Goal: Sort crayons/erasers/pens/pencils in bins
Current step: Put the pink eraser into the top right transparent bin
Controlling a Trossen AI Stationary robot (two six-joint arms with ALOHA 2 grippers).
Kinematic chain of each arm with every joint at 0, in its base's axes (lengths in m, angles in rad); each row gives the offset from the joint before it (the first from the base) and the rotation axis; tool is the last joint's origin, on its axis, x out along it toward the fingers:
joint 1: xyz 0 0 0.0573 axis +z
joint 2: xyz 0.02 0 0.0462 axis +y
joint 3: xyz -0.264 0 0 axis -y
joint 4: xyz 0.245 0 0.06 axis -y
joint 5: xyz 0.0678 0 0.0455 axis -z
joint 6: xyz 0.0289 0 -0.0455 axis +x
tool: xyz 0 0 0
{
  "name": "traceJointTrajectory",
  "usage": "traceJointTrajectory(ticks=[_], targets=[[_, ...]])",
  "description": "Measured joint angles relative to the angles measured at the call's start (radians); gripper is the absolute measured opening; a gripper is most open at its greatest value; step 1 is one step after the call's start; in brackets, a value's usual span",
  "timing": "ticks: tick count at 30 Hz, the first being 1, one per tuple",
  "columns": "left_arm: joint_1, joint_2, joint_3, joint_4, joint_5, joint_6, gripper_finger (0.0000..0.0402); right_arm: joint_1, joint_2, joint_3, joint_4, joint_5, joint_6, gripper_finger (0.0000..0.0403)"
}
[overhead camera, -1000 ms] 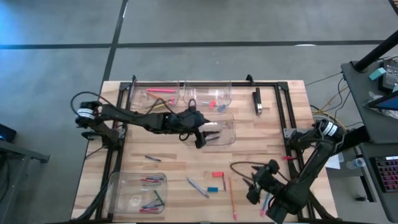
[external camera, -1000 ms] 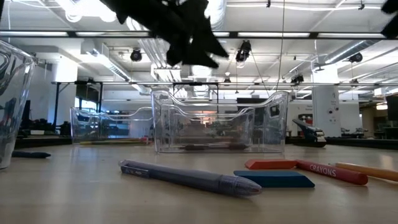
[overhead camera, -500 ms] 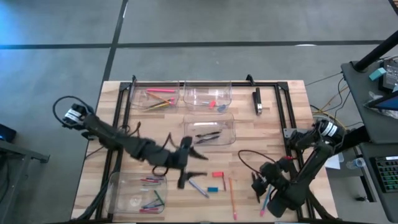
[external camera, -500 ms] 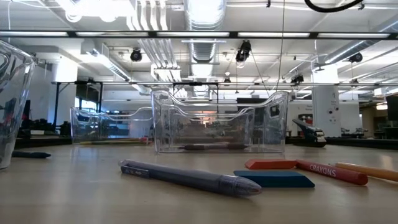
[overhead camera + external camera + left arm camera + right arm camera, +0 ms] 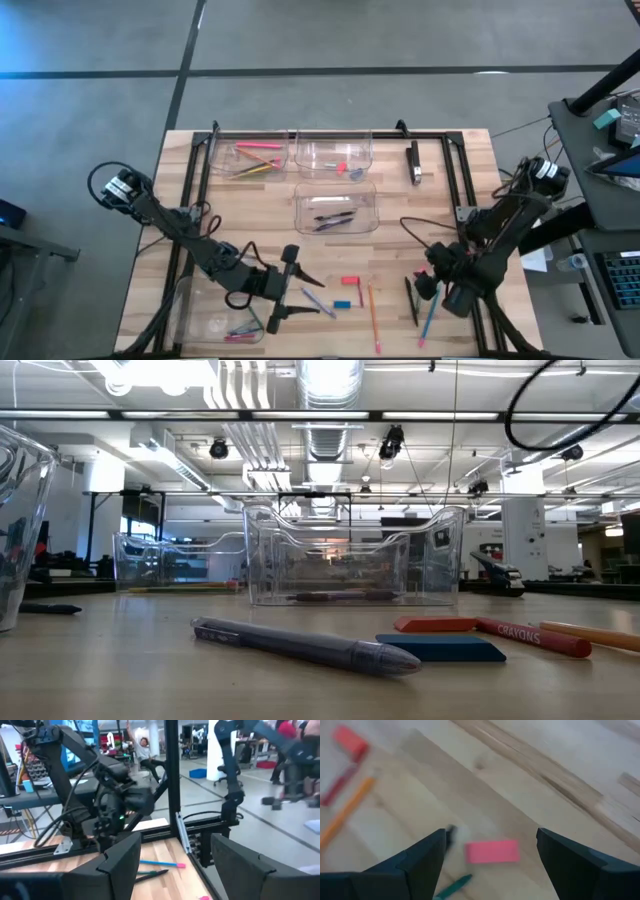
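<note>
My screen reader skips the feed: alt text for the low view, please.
A purple-grey pen lies nearest on the wooden table, beside a blue eraser and a red crayon. Behind them stands a clear bin. No arm shows.

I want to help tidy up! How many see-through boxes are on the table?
4. One bin sits at the back left corner, a second right beside it, a third in the middle of the table, and a fourth at the front left. None seems hidden.

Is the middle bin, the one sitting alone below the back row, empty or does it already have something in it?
Not empty. The middle bin holds a few slim dark pens, seen from above; the low view also shows dark sticks lying on its floor.
</note>
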Motion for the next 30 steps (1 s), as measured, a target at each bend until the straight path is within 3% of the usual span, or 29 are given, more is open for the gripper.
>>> traceJointTrajectory(ticks=[4,16,30], targets=[[-0.011,-0.006,-0.075,0.129,0.002,0.006,0.0225,0.000,-0.014,-0.066,0.017,-0.070,0.025,0.0297],[-0.010,-0.091,-0.321,0.498,-0.003,0.001,0.0225,0.000,0.039,-0.139,0.190,-0.087,0.045,0.0297],[-0.009,-0.090,-0.326,0.503,-0.003,-0.001,0.0225,-0.001,0.139,-0.127,0.220,-0.113,0.055,0.0297]])
